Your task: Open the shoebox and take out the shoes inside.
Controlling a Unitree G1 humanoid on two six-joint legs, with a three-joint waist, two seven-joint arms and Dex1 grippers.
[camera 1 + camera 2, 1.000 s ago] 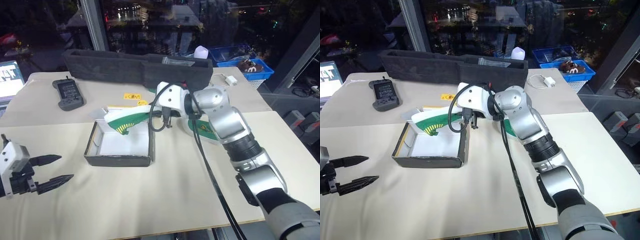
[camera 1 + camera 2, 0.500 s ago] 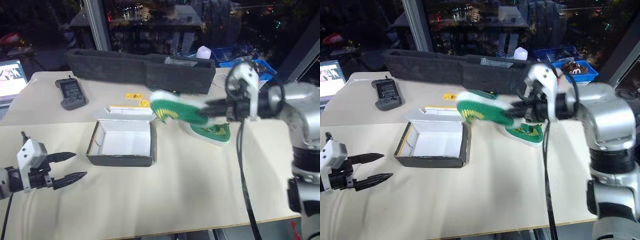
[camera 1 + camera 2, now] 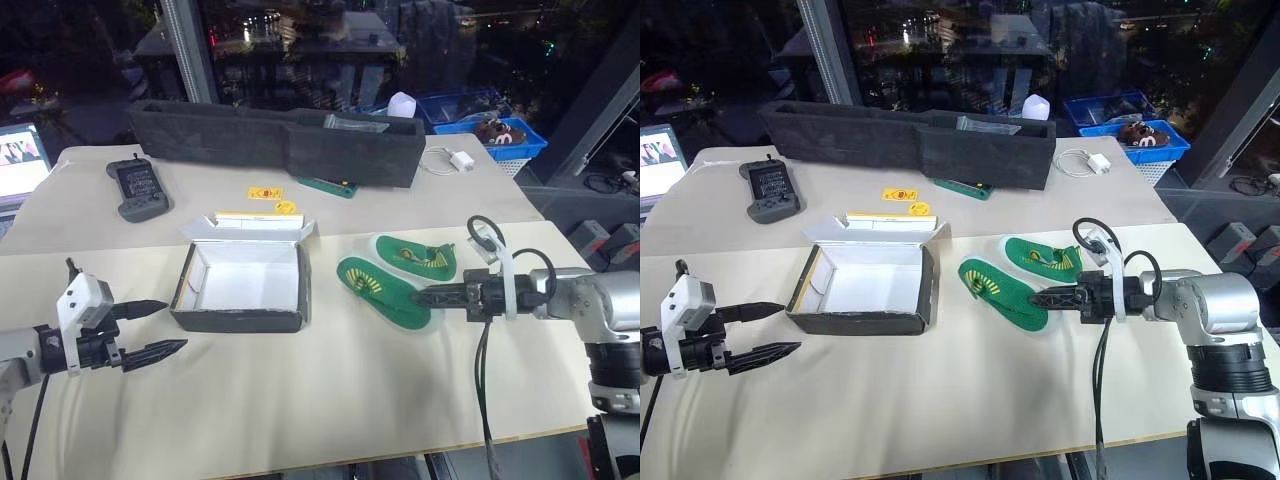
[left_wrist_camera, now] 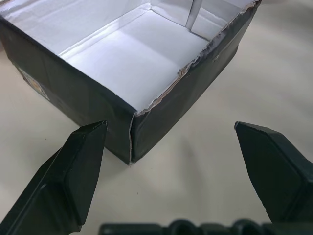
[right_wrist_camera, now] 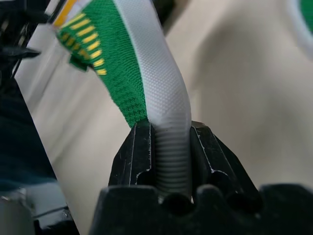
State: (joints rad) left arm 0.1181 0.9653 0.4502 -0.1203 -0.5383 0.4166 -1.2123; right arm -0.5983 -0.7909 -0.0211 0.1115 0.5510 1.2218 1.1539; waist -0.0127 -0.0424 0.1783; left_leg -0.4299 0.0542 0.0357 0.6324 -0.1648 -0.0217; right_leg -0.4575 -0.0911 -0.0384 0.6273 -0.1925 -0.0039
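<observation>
The shoebox (image 3: 245,285) sits open on the cream tabletop (image 3: 300,400), its lid (image 3: 250,226) folded back toward the window; its white inside holds nothing, and its outer walls are dark grey. Both shoes are out on the tabletop to the right of the box, green uppers showing: the near shoe (image 3: 382,290) lies just beside the far shoe (image 3: 418,256). Behind them, a long black foam tray (image 3: 275,140) runs along the back of the tabletop with a flat clear item resting near its right end; what else it holds cannot be told. 2 blue bins (image 3: 482,125) stand past the tabletop's far right corner, the nearer one with a dark brown object inside. A small yellow tag (image 3: 264,192) and a green card (image 3: 326,185) lie in front of the tray; their print is too small to read, as is the screen of the grey handheld controller (image 3: 137,188) at the left. The right tool (image 3: 432,296) reaches in level from the right, its 2 fingers pinched narrowly on the near shoe's white sole, as the right wrist view shows. The left tool (image 3: 158,328) hovers low at the box's left, pointing at its near corner, its fingers (image 4: 73,171) spread wide and holding nothing.
</observation>
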